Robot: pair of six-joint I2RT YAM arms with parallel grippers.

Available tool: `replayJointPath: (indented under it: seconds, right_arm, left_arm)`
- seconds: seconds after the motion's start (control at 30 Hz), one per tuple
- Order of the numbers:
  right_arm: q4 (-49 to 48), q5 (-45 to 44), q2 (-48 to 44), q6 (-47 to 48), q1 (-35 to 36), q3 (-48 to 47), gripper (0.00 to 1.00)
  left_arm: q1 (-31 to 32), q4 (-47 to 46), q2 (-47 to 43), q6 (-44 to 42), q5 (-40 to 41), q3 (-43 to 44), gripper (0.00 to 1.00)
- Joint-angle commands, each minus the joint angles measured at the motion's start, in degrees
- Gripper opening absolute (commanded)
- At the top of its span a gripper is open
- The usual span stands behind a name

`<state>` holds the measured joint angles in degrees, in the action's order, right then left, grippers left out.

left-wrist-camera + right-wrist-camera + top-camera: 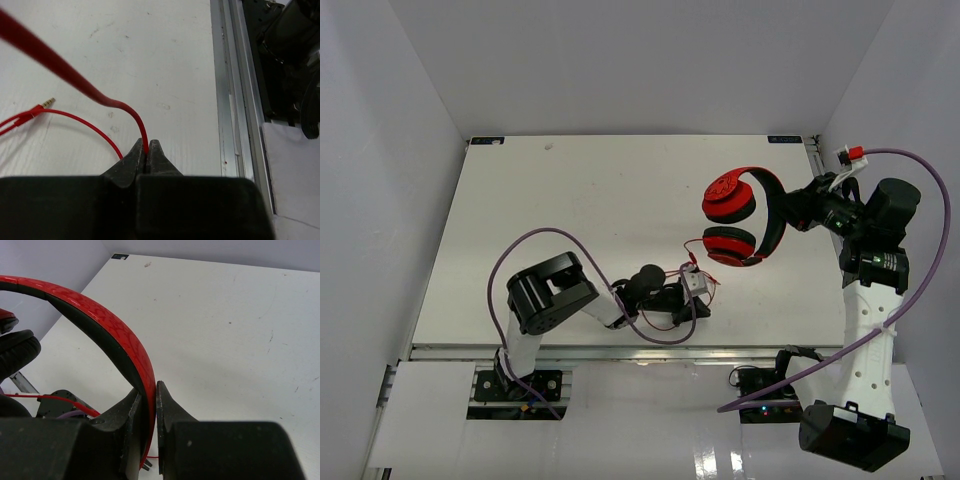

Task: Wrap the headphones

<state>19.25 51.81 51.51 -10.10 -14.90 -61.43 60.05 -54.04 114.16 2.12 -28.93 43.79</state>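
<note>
The right gripper (pixel 149 390) is clamped on the headband (pixel 115 335) of the headphones (pixel 745 215), holding them over the table's (pixel 570 200) right side. The left gripper (pixel 147 149) pinches their cable (pixel 60 67) near the table's front edge.

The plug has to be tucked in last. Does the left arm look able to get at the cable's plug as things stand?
Probably yes, but not freely: the plug lies uncovered on the table, yet the left gripper is shut on the cable, so it must let go first.
</note>
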Motion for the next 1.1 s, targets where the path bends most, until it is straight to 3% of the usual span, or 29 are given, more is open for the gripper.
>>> replayJointPath:
  seconds: [0.0,0.17,0.3,0.47,0.67,0.9,1.07]
  right_arm:
    - [-2.49,1.51,-1.32,-1.90,-0.05,-0.28,0.08]
    - [-2.40,3.22,-1.74,0.93,-0.05,0.56,0.08]
    - [-1.41,6.72,-2.99,7.72,-0.05,1.35,0.08]
    - [3.19,8.62,-4.20,17.65,0.04,2.47,0.08]
    - [6.68,3.36,-5.46,24.37,0.04,2.63,0.08]
    - [7.30,-6.61,-6.44,29.59,0.04,3.95,0.08]
    - [7.15,-14.43,-6.51,32.79,0.04,6.77,0.08]
  left_arm:
    - [-1.15,1.06,-7.04,-0.02,-0.29,-4.67,0.00]
    - [-3.82,7.27,-16.37,-1.83,-1.46,-9.81,0.00]
    - [-10.20,20.54,-23.54,-4.22,-6.35,-9.73,0.00]
    - [-20.08,39.77,-28.44,-7.79,-11.78,-3.28,0.00]
    - [-26.42,60.73,-29.12,-14.36,-12.25,3.67,0.00]
    - [-35.43,64.79,-36.24,-13.12,-6.48,4.52,0.00]
    - [-36.50,73.34,-38.81,-13.37,7.20,12.96,0.00]
